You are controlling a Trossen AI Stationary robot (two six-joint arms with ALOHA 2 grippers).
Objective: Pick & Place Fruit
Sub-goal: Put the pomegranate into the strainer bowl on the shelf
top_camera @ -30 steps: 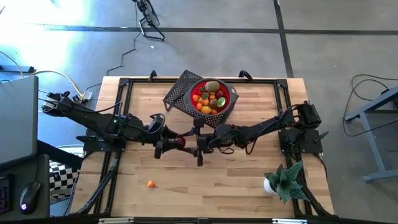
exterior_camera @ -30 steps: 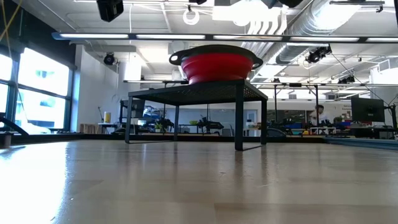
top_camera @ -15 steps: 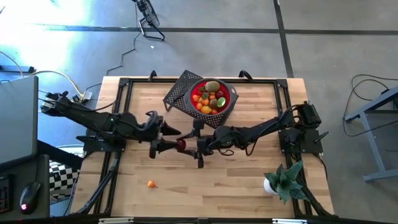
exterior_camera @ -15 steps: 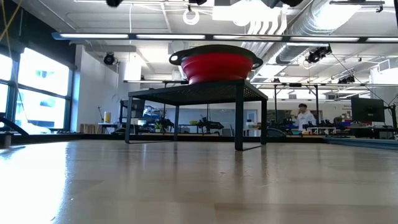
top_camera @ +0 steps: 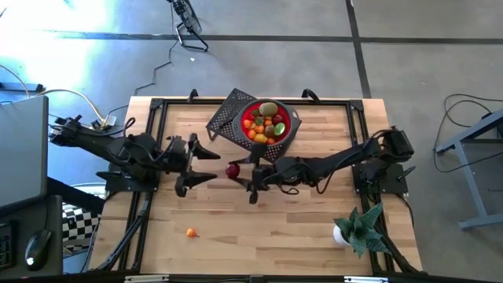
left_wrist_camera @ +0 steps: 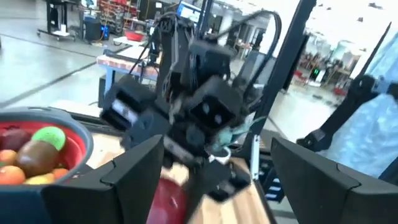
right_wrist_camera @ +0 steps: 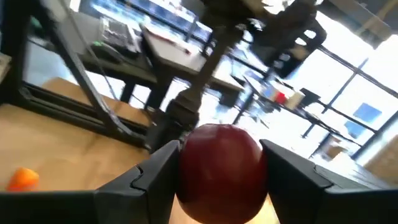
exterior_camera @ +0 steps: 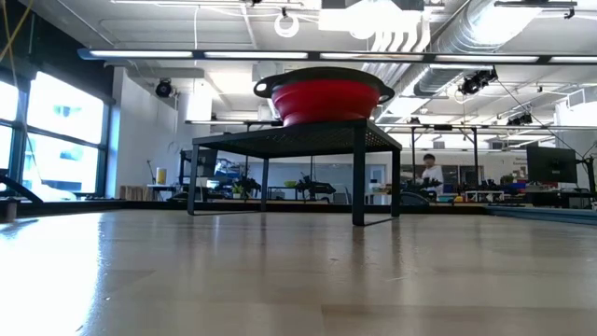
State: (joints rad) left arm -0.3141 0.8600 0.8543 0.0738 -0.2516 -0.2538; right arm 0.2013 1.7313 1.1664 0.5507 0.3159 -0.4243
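Over the wooden table [top_camera: 314, 228], right gripper [top_camera: 238, 171] clamps dark red fruit [right_wrist_camera: 221, 163].

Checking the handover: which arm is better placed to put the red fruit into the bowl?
Right. The right tool grips the red fruit just short of the red bowl. The left tool is open, empty and farther from the bowl.

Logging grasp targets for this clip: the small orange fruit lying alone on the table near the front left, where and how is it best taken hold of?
The orange fruit is small and round and lies alone on bare table. Probably best taken straight from above, fingers closing across its widest middle. The left gripper is open and nearer; the right gripper already holds a dark red fruit.
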